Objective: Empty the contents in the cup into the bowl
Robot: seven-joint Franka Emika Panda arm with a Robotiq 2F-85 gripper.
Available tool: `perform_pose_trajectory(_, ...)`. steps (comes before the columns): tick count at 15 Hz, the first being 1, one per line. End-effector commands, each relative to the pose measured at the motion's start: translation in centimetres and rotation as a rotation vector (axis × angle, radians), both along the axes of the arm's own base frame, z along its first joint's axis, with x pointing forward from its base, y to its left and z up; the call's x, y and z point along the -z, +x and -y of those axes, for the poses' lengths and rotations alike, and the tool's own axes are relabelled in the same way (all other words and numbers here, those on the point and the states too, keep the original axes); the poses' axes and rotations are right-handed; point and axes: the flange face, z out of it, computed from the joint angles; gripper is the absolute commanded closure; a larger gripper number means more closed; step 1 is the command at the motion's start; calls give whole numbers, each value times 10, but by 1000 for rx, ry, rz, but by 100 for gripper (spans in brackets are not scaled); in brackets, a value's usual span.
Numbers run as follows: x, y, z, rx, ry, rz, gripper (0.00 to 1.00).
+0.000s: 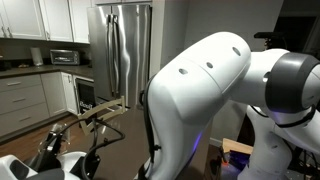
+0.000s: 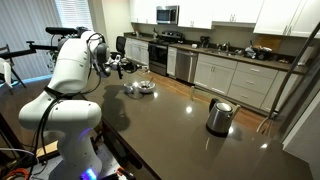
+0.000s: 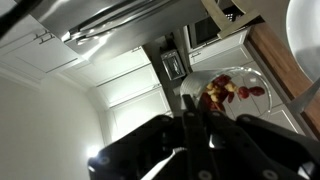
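The cup, seemingly light, brittle, slick glass, was pinched at its rim by the gripper; the bowl lay at two o'clock.

The kitchen has white cabinets, steel fridge and dark countertop.

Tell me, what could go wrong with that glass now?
The gripper is shut on the cup, seemingly by its rim only, so the smooth glass might slip. The contents are inside it, and the bowl shows just at the wrist view's edge, so bits might land on the counter.
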Motion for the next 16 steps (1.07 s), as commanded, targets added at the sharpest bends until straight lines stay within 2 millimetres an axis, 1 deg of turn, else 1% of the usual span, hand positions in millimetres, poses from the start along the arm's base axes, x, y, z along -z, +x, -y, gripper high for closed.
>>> perform_pose_trajectory(1,4,-11,0,1,-35,6,97)
perform_pose_trajectory(5,19,-14,1,-16,-20,-43,97)
perform_pose_trajectory(7,22,-14,1,-36,4,-77,97)
perform_pose_trajectory(12,17,-12,-1,-85,66,-137,97)
perform_pose_trajectory(16,11,-12,-1,-64,27,-90,97)
